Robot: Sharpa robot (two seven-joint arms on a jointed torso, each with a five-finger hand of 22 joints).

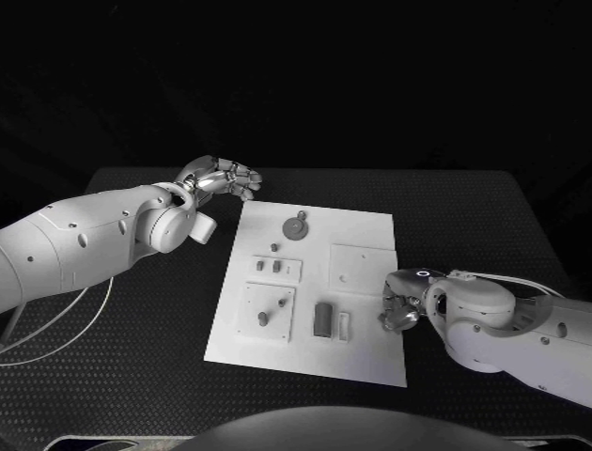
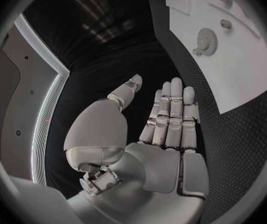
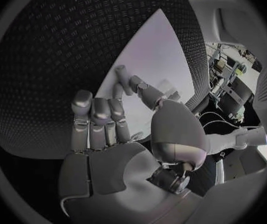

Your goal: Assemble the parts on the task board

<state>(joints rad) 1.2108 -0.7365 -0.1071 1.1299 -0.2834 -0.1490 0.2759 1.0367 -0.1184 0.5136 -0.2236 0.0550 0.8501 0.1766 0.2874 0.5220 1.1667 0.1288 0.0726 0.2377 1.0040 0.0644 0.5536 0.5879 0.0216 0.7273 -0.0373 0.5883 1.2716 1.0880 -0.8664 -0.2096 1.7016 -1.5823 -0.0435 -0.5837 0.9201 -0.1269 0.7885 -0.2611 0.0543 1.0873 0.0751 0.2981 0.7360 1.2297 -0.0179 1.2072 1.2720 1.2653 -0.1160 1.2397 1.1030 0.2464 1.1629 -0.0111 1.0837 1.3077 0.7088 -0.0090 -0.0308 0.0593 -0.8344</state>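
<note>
The white task board lies in the middle of the black table. A round gear part sits near its far edge, and the left wrist view shows that gear on the board. Small parts stand nearer: a peg and an upright block. My left hand hovers off the board's far left corner, fingers together and slightly bent, holding nothing. My right hand is at the board's right edge; its thumb and one fingertip hover above the rim of the board, with nothing seen between them.
Square insets and a small plate mark the board's surface. Black textured table surrounds the board on all sides. A white cable trails from my left arm over the table's left side.
</note>
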